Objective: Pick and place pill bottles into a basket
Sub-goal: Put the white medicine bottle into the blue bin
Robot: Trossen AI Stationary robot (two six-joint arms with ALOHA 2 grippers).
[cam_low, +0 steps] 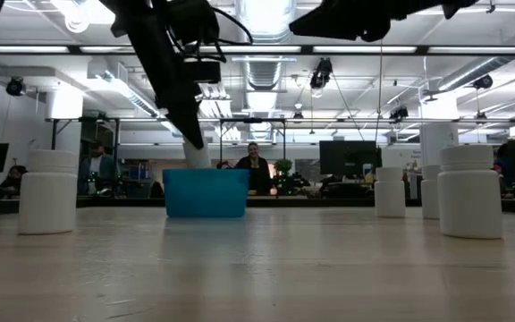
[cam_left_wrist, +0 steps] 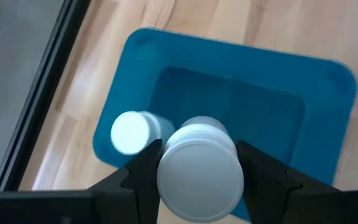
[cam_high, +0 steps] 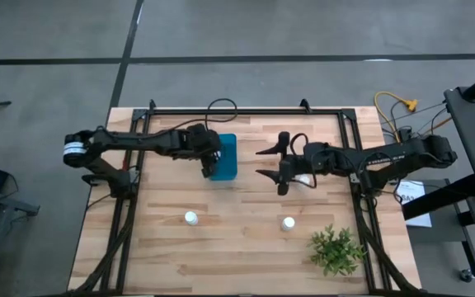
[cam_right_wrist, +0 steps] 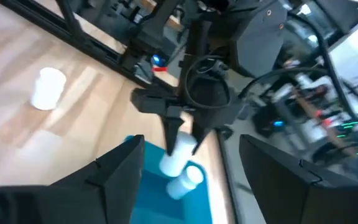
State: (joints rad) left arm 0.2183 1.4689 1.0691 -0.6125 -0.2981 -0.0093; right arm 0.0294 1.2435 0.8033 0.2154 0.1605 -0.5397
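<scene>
Wooden planks form the bench [cam_high: 237,206], where two pill bottles [cam_high: 190,218] stand nearest the front edge, well apart, beside a green plant [cam_high: 336,250] at the right corner. Farther back, the left gripper [cam_high: 212,162] hangs over the blue basket [cam_high: 226,157], its fingers [cam_left_wrist: 143,177] clamped on a white bottle [cam_left_wrist: 199,169]; another bottle [cam_left_wrist: 132,131] lies inside the basket at its edge. Level with it, the right gripper [cam_high: 267,162] hovers above other white bottles, fingers [cam_right_wrist: 114,174] spread wide and holding nothing.
</scene>
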